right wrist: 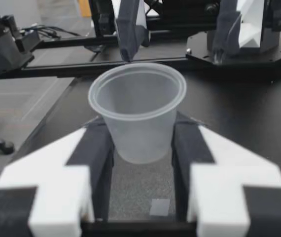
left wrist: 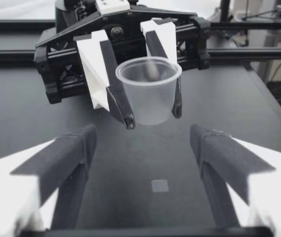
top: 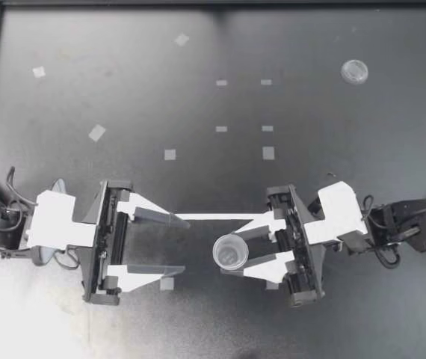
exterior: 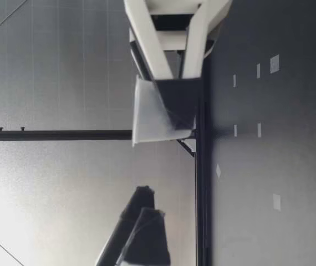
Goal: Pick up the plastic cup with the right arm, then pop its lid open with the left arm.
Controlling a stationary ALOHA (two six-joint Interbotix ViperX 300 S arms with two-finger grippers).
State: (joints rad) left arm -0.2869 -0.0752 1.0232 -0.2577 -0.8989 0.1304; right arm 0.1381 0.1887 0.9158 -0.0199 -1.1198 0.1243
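A clear plastic cup [top: 230,253] stands upright with its mouth open to the overhead camera. It is clamped in the right claw [top: 232,254], one dark pad pressing each side of its wall. That arm's wrist camera shows the cup [right wrist: 138,113] empty, its rim above the pads [right wrist: 98,148]. Its base does not touch the dark surface [top: 123,97].

Just beside the cup, facing it from the opposite side, is the left claw [top: 184,245] — spread wide and holding nothing. Its own camera shows the cup [left wrist: 149,91] ahead of the gap between its fingers.

Well apart from the cup, up and to the right in the overhead view, lies a round clear lid [top: 354,72]. Small pale tape squares [top: 268,152] dot the surface beyond the cup.
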